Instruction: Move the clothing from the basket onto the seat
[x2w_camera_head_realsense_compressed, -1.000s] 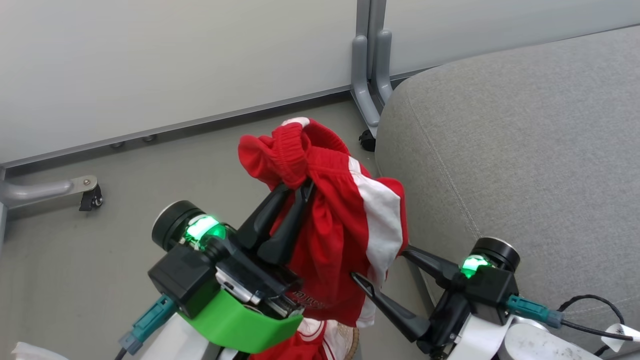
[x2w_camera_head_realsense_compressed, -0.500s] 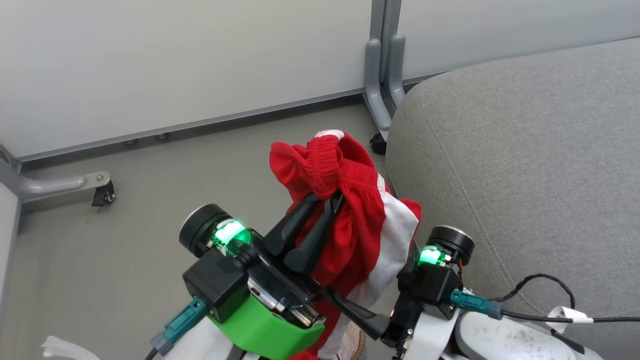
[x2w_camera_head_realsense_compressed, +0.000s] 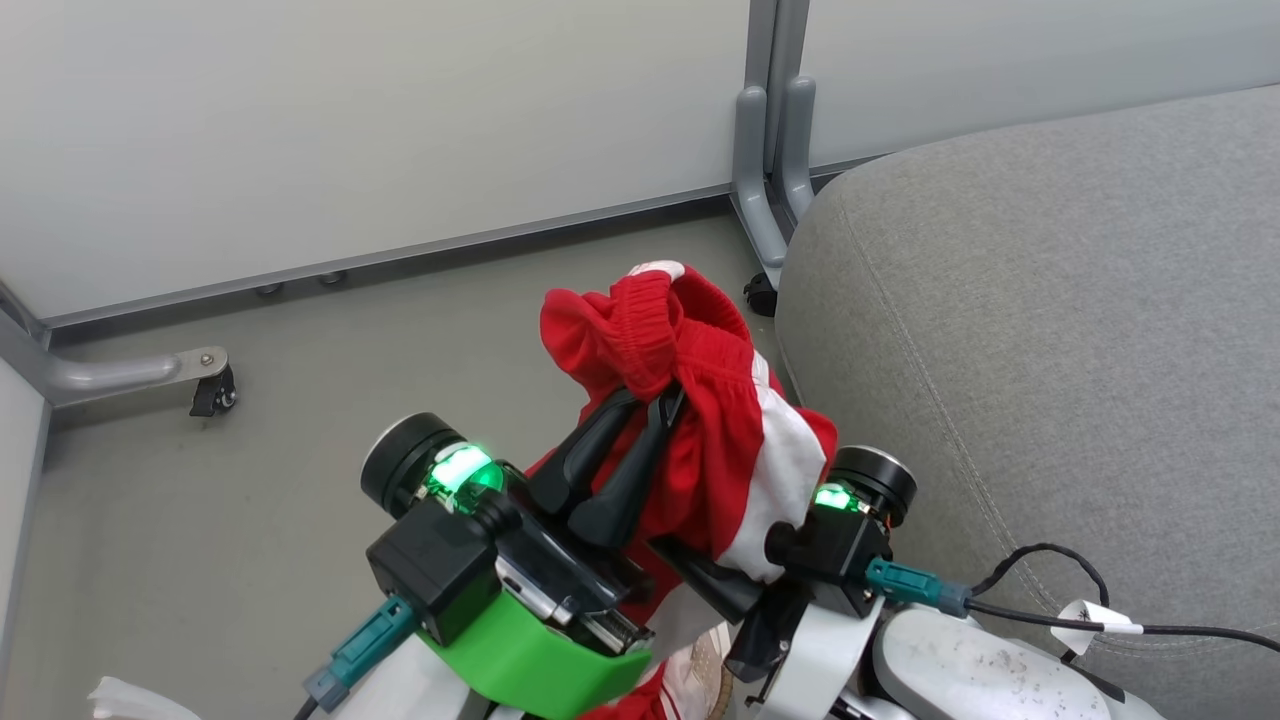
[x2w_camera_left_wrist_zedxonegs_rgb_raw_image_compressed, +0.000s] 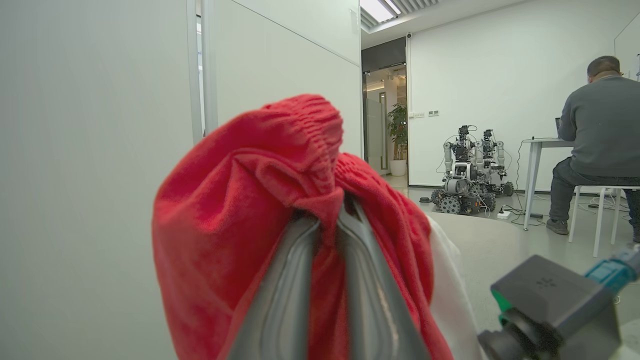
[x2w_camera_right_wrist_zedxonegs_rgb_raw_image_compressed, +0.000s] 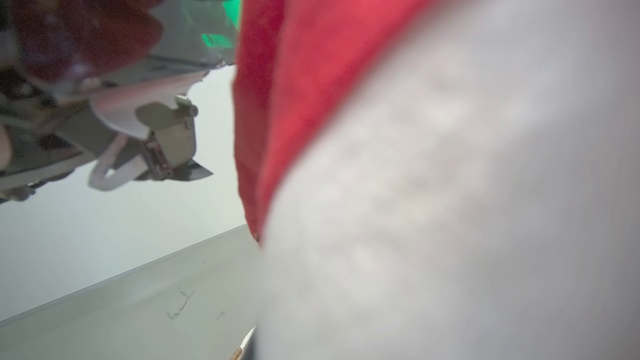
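My L gripper (x2w_camera_head_realsense_compressed: 655, 400) is clamped shut on the red clothing (x2w_camera_head_realsense_compressed: 720, 440) at its ribbed waistband. It holds the bundle up off the floor (x2w_camera_head_realsense_compressed: 250, 480), just beside the seat (x2w_camera_head_realsense_compressed: 1000, 300) corner, not on it. R gripper (x2w_camera_head_realsense_compressed: 700, 578) is closed too, low on the same bundle. Its tips are hidden under fabric, w/ red & white cloth right against the R wrist cam. More red lies below, by the basket (x2w_camera_head_realsense_compressed: 705, 665) rim.

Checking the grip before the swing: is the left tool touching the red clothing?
Touching. The left wrist view shows the clothing bunched and pinched inside the shut left tool; the head view shows the same.
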